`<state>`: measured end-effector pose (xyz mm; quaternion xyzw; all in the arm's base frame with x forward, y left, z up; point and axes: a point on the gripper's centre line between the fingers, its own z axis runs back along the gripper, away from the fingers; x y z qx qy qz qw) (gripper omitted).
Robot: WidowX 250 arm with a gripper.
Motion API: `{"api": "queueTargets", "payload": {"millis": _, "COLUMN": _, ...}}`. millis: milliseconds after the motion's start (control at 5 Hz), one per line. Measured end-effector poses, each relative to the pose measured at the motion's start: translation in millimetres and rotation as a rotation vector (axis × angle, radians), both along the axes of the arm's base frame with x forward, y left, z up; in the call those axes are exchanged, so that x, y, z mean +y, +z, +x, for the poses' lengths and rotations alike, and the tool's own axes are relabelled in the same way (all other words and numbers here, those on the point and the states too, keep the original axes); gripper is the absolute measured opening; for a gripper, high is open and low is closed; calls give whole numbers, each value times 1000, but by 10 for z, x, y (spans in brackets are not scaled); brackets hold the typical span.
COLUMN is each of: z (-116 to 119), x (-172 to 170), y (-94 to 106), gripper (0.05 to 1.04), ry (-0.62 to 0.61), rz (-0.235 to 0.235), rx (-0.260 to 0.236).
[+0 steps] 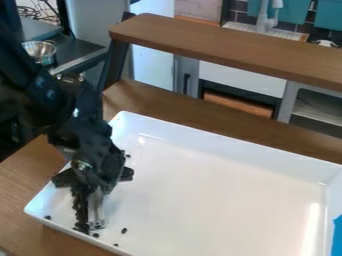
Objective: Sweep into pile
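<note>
The pincer [87,200] hangs at the left of the camera view, low over the white tray [220,145] on the wooden counter [27,175]. It looks closed on a brush [96,212], though the dark parts run together there and I would not swear to the grip. The brush points down near the tray's near wall. The task's thing, the dark bits [123,230], lies scattered: several near the brush's lower end, one towards the near-left corner, others farther back beside the arm [50,97].

The likeliest trouble is that wall. With so little room, a push towards it could jam the brush, twist it in the pincer or nudge the tray along the counter. Too much downward pressure could do the same, while too little would let the brush ride over the bits. A brisk stroke might flick them apart, and the corner one could be missed because the brush cannot easily get behind it.
</note>
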<state>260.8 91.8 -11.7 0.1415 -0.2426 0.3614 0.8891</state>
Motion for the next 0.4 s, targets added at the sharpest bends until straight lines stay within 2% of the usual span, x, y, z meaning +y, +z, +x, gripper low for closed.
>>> {"api": "queueTargets", "payload": {"millis": 200, "z": -147, "x": -74, "y": 32, "gripper": 374, "ry": 39, "rz": -66, "rx": 25}}
{"api": "queueTargets", "payload": {"millis": 400, "z": -44, "x": -183, "y": 129, "gripper": 374, "ry": 143, "rz": -131, "rx": 39}}
